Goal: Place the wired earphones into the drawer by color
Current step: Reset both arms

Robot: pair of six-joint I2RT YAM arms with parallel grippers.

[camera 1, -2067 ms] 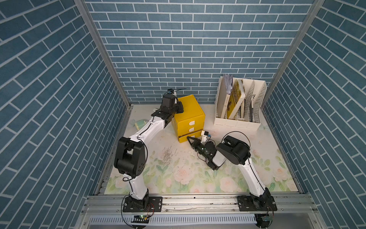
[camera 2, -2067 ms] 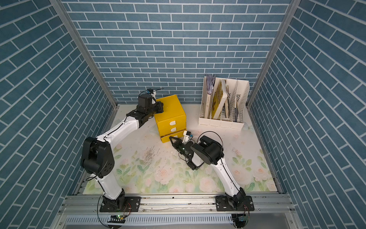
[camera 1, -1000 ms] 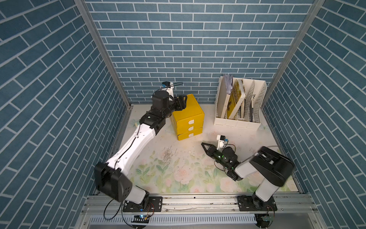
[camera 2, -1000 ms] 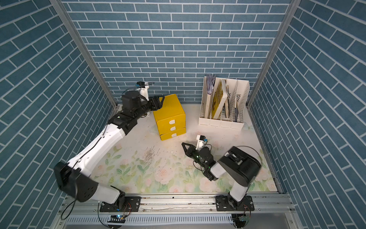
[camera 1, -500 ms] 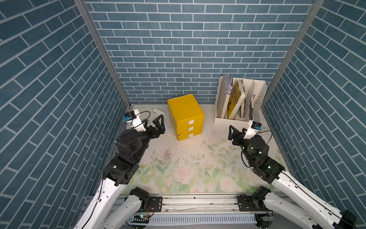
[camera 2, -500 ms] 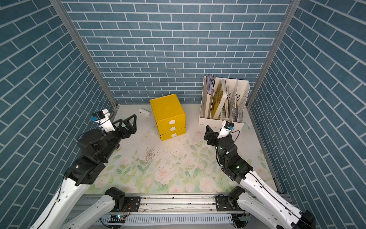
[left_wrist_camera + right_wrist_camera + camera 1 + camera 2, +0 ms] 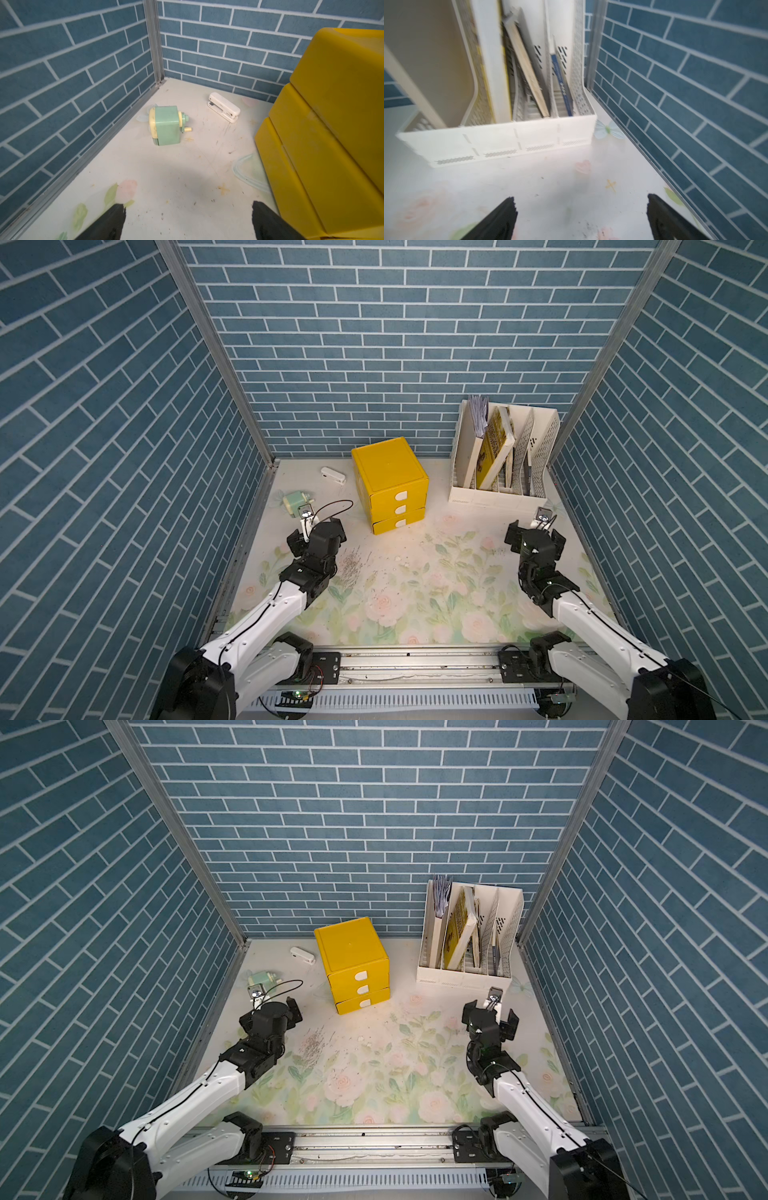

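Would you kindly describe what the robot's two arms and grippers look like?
The left arm and right arm have white links, black joints and bulky black shoulder housings. Thin black cables run along the links; one cable loops at the left wrist. The left gripper and right gripper are black, each with two tapering fingers, and a small camera sits at each wrist.

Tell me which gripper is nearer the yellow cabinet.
Left. The left gripper is close by, just off the cabinet toward the robot's left; the right gripper is farther off, in front of the file rack.

White arm links point(image 7: 266, 614), black joints point(image 7: 309, 572), thin black cables point(image 7: 337, 501)
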